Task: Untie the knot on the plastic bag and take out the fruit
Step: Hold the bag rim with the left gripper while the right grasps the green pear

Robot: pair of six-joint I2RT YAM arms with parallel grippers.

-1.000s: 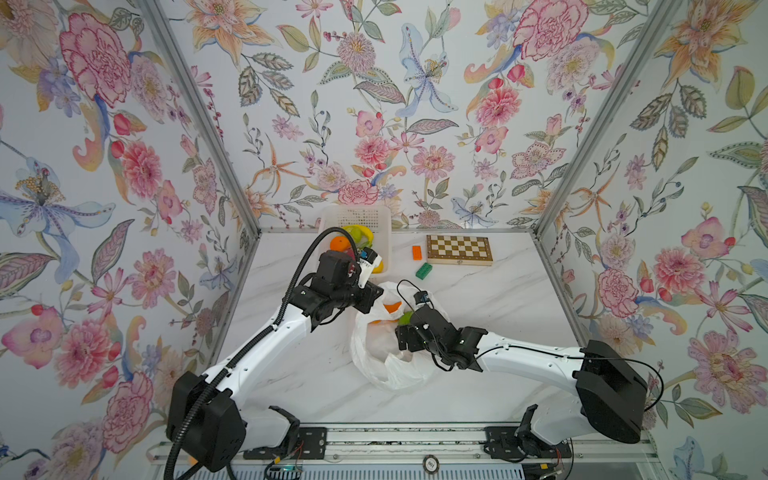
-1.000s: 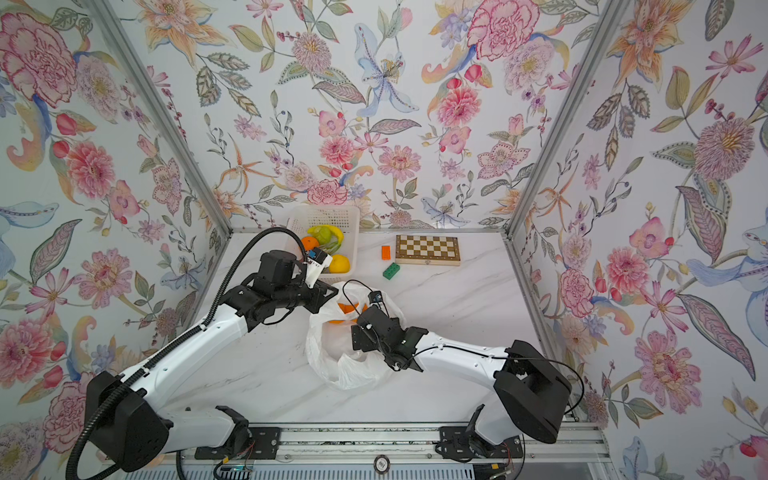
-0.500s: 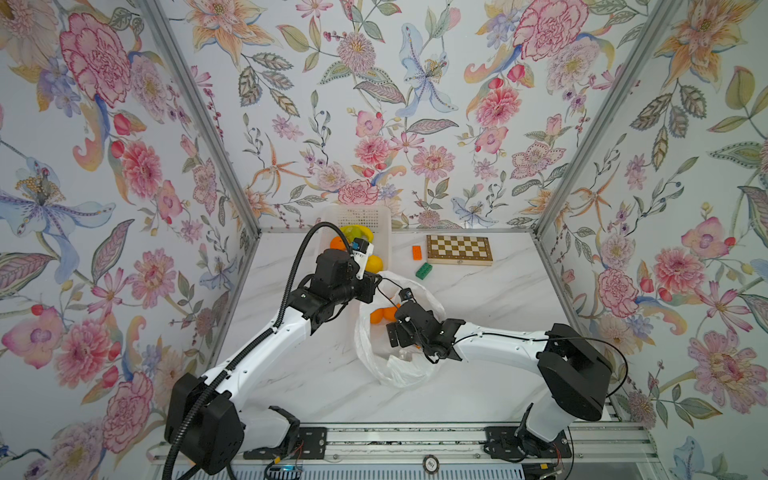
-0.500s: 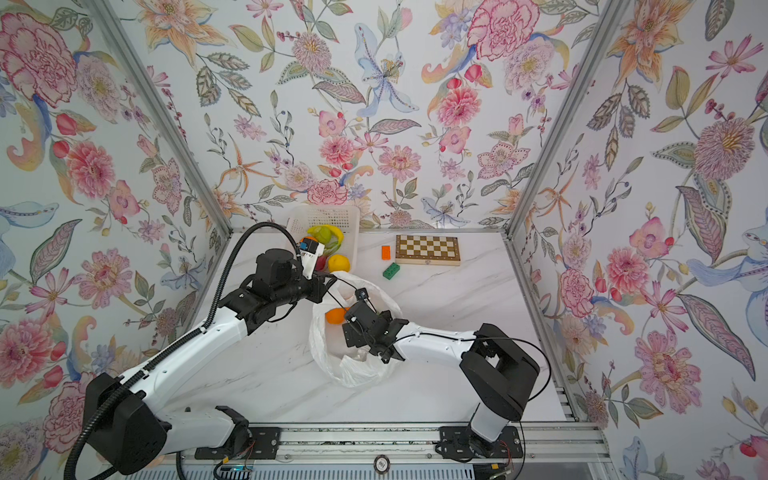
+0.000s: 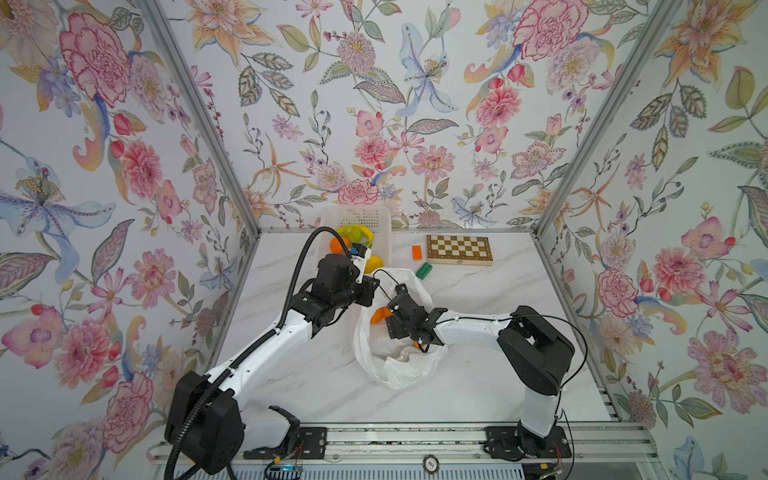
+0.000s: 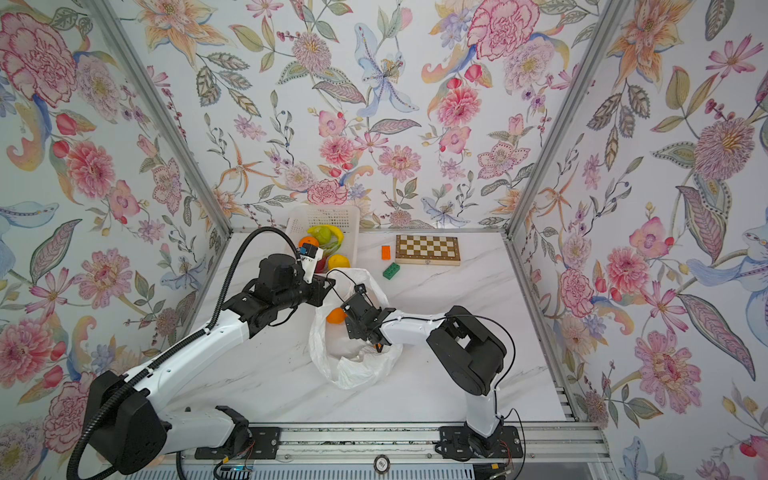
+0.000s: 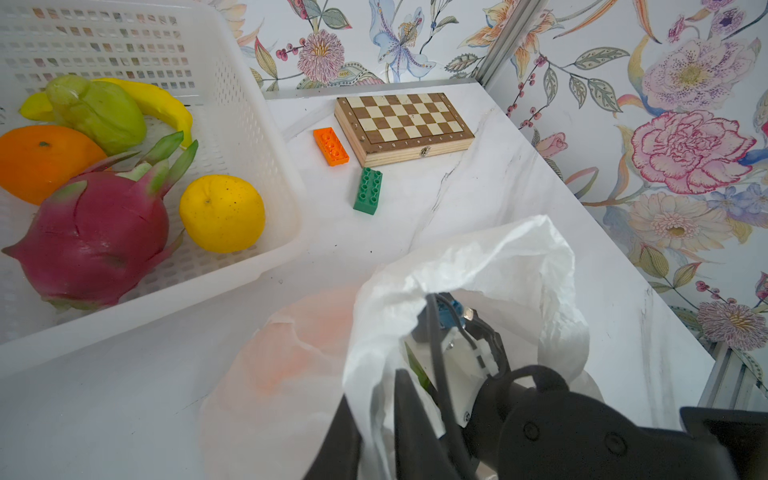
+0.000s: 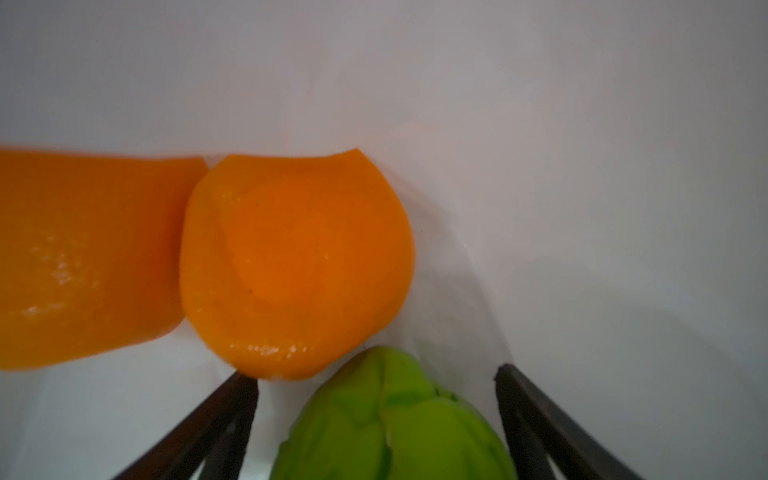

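Desk: Report the right gripper.

Operator: I read the right gripper with its fingers spread wide, deep inside the plastic bag. A green fruit sits between the fingers; I cannot tell whether either one touches it. Just past it lies an orange, and a second orange touches its side. White film surrounds all three.

Desk: Left gripper?

Operator: I read the left gripper pinched on the bag's rim, with film bunched between its fingers. The mouth stands open. In both top views the bag lies mid-table between the two arms.

Desk: Surroundings?

Operator: The white basket stands near the bag, toward the back wall. It holds a dragon fruit, a yellow fruit, a third orange, a pale green fruit and a banana. Farther out on the marble table, an orange brick and a green brick lie just beside a closed chessboard, well apart from both grippers
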